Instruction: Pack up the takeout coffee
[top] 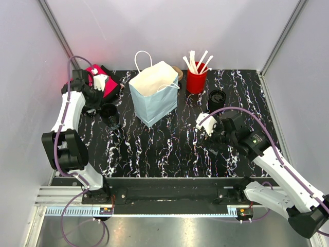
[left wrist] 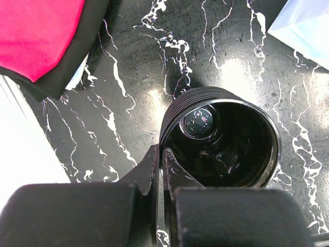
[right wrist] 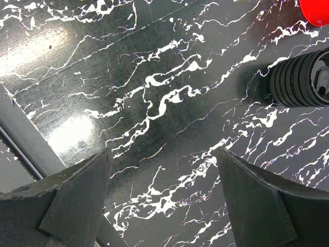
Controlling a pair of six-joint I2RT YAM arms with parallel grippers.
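A stack of black cup lids stands on the marble table right of the paper bag (top: 153, 92) and just below the red cup of stirrers (top: 196, 80). It shows at the right edge of the right wrist view. My right gripper (top: 208, 138) (right wrist: 163, 154) hangs open over bare table, well short of it, with nothing between its fingers. My left gripper (top: 106, 106) (left wrist: 162, 152) is shut on the rim of a lidless black cup (top: 110, 116) (left wrist: 221, 136), one finger outside the wall and one inside.
A red and black pack (top: 101, 78) (left wrist: 41, 31) lies at the back left corner beside the left arm. The bag stands upright with its mouth open and handles up. Grey walls close in the table (top: 169, 149) on three sides.
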